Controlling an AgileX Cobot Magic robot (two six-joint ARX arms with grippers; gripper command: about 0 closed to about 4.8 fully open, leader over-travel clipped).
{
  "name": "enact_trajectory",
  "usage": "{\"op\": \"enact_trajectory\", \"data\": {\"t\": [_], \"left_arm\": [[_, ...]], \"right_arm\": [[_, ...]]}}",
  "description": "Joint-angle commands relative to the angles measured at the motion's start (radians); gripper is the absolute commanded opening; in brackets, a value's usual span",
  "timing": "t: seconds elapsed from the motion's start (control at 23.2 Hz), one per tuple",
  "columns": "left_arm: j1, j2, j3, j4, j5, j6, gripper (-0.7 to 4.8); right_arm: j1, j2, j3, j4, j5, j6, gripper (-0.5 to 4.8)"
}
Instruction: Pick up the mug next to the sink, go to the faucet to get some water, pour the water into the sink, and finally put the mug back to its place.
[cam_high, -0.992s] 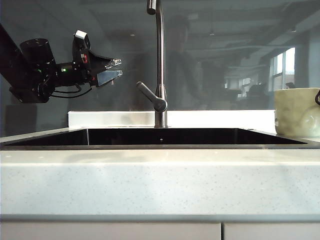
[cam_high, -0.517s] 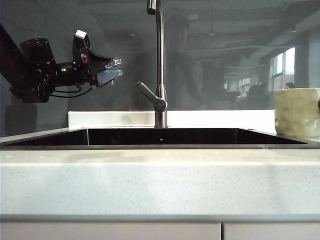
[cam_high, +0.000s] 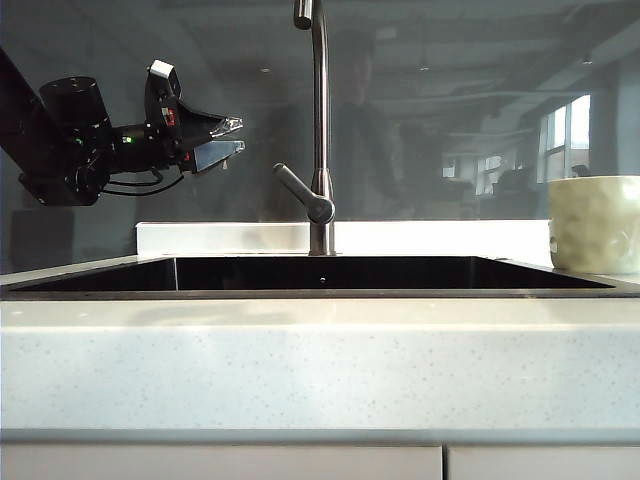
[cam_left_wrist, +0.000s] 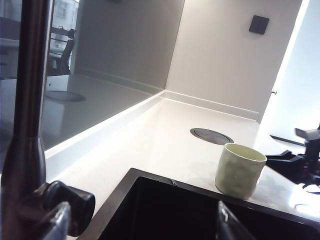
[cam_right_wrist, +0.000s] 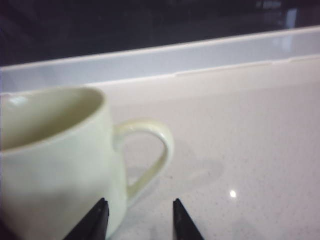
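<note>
Right now, view by view:

Exterior, left end effector (cam_high: 228, 137): mine, up in the air on the left side, well above the sink (cam_high: 90, 292), pointing toward the faucet (cam_high: 320, 130) w/ a clear gap between; fingers parted, nothing in them.
Exterior, mug (cam_high: 594, 224): upright on the counter (cam_high: 320, 370) at the far right, just beside the sink's right end, partly cut off by the frame edge.
Exterior, right end effector: not visible in this view.
Left wrist, faucet (cam_left_wrist: 25, 100): close up, lever handle (cam_left_wrist: 67, 207) low on its side, blurred.
Left wrist, mug (cam_left_wrist: 239, 170): stands upright on the white counter (cam_left_wrist: 150, 145) right by the sink (cam_left_wrist: 150, 210) corner; looks empty as far as I can see.
Left wrist, right arm: dark parts of it sit past the mug at the frame edge, reaching right up to the mug's edge in the pic.
Right wrist, right end effector (cam_right_wrist: 139, 220): two dark fingertips spread apart, gripping nothing, low over the counter (cam_right_wrist: 250, 140).
Right wrist, mug (cam_right_wrist: 55, 160): very near, handle (cam_right_wrist: 150, 155) facing my fingertips; one tip overlaps the mug wall in the pic, can't tell if it touches.
</note>
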Motion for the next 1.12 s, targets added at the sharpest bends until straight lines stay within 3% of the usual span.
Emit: {"op": "enact_trajectory", "data": {"t": [0.04, 0.09, 0.13, 0.47, 1.12], "left_arm": [[0.001, -0.009, 0.003, 0.012, 0.003, 0.001, 3.72], [0.001, -0.009, 0.003, 0.012, 0.003, 0.001, 3.72], [0.001, -0.009, 0.003, 0.012, 0.002, 0.001, 3.72], [0.000, -0.009, 0.003, 0.011, 0.003, 0.001, 3.72], [0.001, -0.009, 0.003, 0.011, 0.003, 0.001, 3.72]], "right_arm": [[0.001, -0.069, -0.029, 0.028, 0.002, 0.002, 0.92], [0.001, -0.102, -0.044, 0.026, 0.001, 0.003, 0.17], [0.001, -0.134, -0.059, 0.025, -0.010, 0.002, -0.01], [0.001, -0.160, -0.072, 0.023, -0.095, 0.002, -0.01], [0.000, -0.159, -0.074, -0.015, -0.095, 0.002, -0.01]]}}
